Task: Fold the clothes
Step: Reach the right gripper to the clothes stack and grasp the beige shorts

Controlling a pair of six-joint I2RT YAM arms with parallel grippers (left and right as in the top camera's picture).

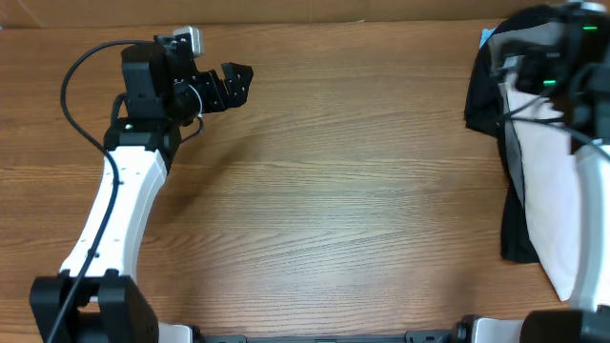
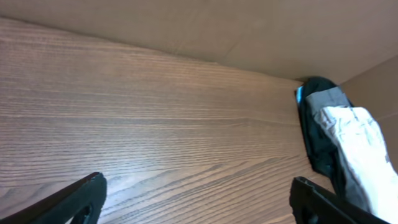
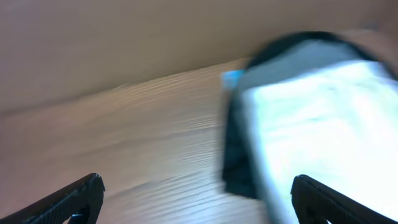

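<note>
At the right edge of the tabletop, I see the clothes in one pile: pale cream shorts lie on a black garment, with a grey piece at the far end. Right gripper: fingers spread wide, nothing between them, positioned at the pile (this wrist view is blurred). Left gripper: far-left area of the tabletop, well apart from the clothes, fingers spread, empty, above bare wood.
</note>
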